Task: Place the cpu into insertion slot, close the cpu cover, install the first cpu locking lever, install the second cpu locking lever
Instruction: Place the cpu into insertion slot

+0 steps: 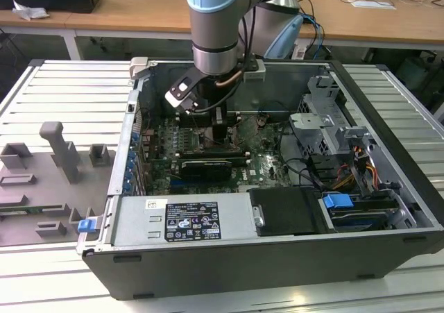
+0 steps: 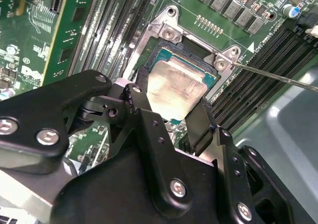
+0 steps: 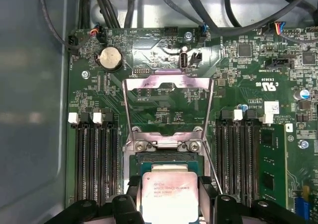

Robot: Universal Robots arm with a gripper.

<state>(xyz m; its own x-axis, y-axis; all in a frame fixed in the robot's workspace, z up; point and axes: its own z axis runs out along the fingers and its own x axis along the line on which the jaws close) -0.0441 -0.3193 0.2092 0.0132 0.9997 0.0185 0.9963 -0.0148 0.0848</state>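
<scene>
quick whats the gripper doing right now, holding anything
The gripper is closed on the cpu, holding it by its edges at the socket.

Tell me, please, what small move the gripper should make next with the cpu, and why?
Probably lower the cpu gently, straight down: the gripper seems to hold it by two opposite edges over the socket, roughly lined up with it, and the cpu cover stands swung open, clear of the path.

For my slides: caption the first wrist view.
Tool grips the cpu at the open socket; the cpu cover is flipped open.
</scene>
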